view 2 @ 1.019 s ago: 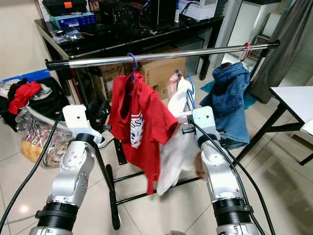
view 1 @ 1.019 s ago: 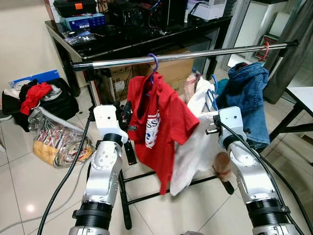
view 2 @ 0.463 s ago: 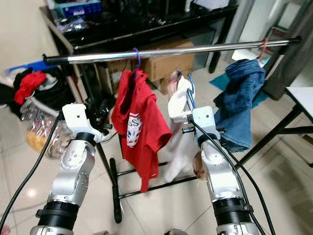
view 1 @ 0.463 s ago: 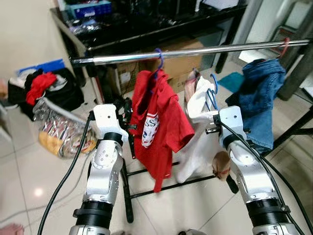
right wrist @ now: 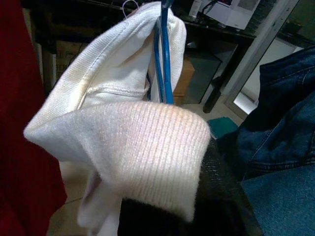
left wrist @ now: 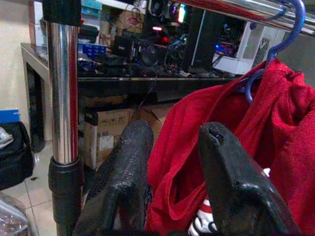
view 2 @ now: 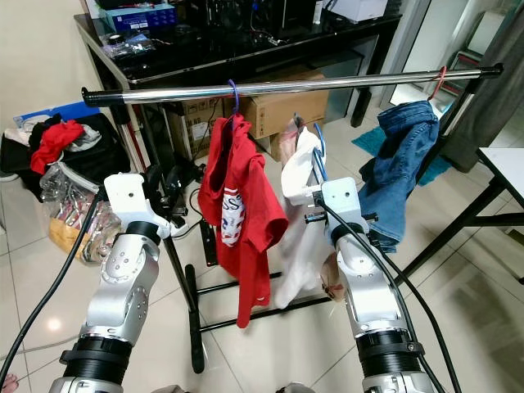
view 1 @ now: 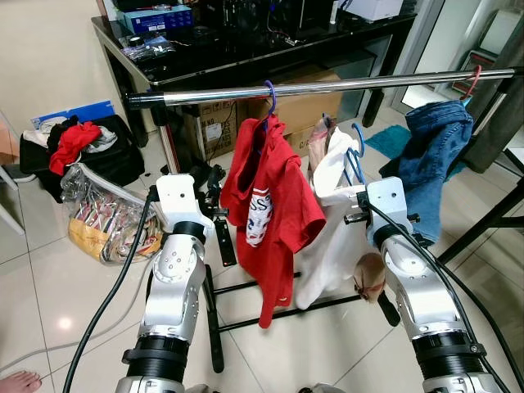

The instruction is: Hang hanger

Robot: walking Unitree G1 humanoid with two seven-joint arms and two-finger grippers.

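Chrome rail [view 1: 327, 85] spans the frame above both arms. Red shirt [view 1: 270, 205] hangs from it on a blue hook [view 1: 268, 92]; jeans [view 1: 430, 155] hang near the rail's right end. Right gripper [right wrist: 197, 196] is below the rail, between shirt and jeans, clamped on a white garment [right wrist: 118, 128] that carries a blue hanger [right wrist: 165, 54]; the hanger's hook is not on the rail. Left gripper [left wrist: 172, 162] sits just beside the red shirt, fingers [left wrist: 128, 167] apart, holding nothing.
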